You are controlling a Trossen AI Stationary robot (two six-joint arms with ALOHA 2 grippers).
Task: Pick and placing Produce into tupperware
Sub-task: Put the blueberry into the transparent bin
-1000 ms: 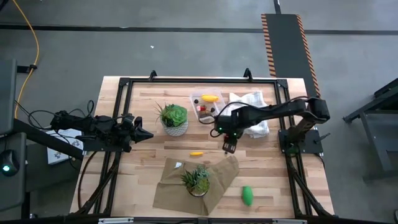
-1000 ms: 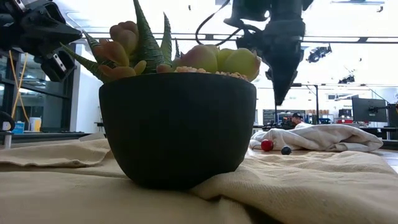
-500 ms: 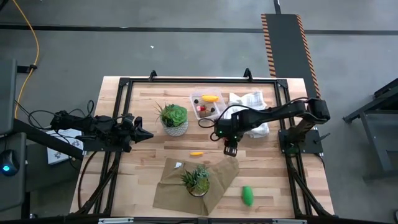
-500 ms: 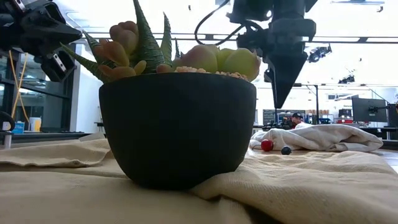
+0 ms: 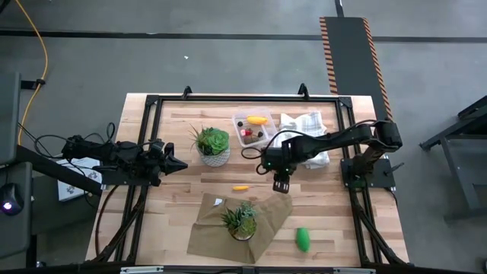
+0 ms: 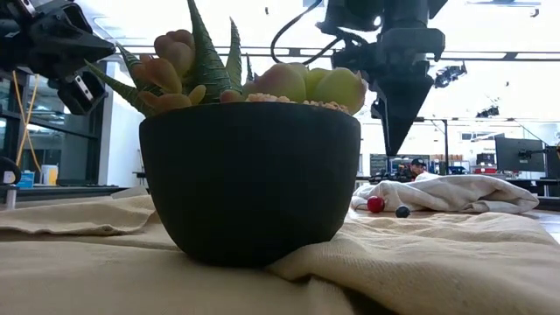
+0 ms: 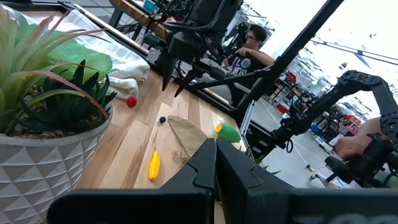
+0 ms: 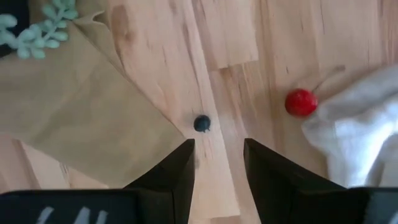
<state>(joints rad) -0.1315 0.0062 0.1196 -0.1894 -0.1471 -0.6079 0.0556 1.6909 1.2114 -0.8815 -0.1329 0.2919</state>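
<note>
The right gripper (image 5: 281, 185), just right of centre in the high view, hangs above the wooden table (image 5: 183, 164) with its two dark fingers (image 8: 180, 171) spread apart and empty. In the right wrist view a tiny dark round berry (image 8: 201, 123) lies on the bare wood just ahead of the gap between them, beside the edge of a tan cloth sheet (image 8: 74, 118). A small red berry (image 8: 301, 102) rests at the right of that picture, touching or nearly touching the crumpled white cloth (image 8: 354, 124).

The small clear rectangular plastic container (image 5: 253, 128) sits in the upper middle of the high view, left of the cloth, holding a yellow oblong piece (image 5: 257, 119) and some red and dark bits. Another yellow oblong piece (image 5: 240, 187) lies on the wood near the centre, and a green piece (image 5: 303, 239) lies at lower right.

The left gripper (image 5: 173, 164) waits at the left of the high view, beside a leafy plant in a white pot (image 5: 214, 146), its fingers pressed together on nothing.
</note>
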